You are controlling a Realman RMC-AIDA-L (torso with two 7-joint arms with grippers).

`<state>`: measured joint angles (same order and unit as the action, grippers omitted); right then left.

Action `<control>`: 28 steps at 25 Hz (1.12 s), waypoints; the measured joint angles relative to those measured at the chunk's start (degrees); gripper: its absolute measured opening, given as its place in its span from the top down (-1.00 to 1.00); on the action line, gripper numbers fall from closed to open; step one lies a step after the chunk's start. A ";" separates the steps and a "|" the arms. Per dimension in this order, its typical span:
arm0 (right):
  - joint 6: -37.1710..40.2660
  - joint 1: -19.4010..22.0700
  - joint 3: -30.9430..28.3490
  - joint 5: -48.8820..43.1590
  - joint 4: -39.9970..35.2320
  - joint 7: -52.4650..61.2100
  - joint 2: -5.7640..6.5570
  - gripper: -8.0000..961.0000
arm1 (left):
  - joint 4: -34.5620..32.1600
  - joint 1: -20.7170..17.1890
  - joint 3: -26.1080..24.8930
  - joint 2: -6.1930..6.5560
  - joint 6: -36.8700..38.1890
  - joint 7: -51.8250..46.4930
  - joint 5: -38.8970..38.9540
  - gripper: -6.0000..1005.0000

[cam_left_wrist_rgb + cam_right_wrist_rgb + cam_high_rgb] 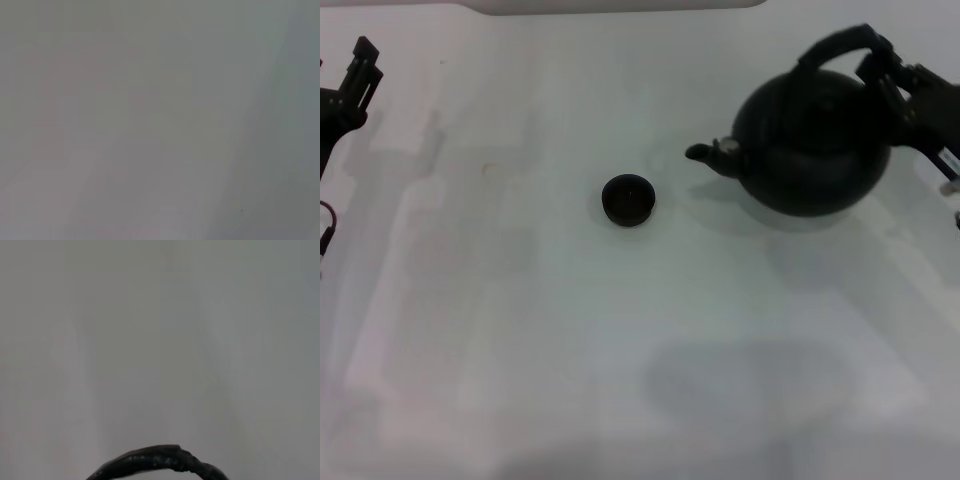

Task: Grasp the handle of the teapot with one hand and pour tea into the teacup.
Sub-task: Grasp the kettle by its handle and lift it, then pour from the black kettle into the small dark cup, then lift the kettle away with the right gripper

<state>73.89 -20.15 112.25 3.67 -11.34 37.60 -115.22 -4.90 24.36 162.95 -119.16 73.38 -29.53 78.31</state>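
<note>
While the right gripper (882, 62) is clamped on the handle (835, 47) of the teapot (810, 140), the pot sits at the counter's (620, 330) far right, spout pointing toward the teacup (628, 199), well apart near the middle. At the left edge the left gripper (360, 70) touches nothing; its fingers are parted.

Before me lies a white tabletop (520, 330), matte and plain, filling nearly my whole field. Faint rectangular patches of paler and greyer tone cross it. A soft dark shadow sits near my edge. A brighter strip (620, 5) runs along the far side.
</note>
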 joint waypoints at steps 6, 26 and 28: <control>-2.14 -2.79 0.10 -0.04 -1.88 -4.32 0.00 0.58 | -0.09 -0.36 0.00 -0.02 0.00 -0.03 -0.03 -0.54; -7.55 -5.24 2.80 -0.84 -6.40 -16.94 -0.09 0.62 | -1.52 -0.92 0.00 -0.02 -0.04 -0.09 -0.02 -0.54; -7.61 -5.30 2.80 -0.85 -6.45 -17.11 -0.09 0.62 | -1.52 -1.02 0.00 -0.02 -0.05 -0.09 -0.06 -0.54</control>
<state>66.28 -25.45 115.05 2.82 -17.79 20.49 -115.31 -6.42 23.34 162.95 -119.18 73.33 -29.62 78.25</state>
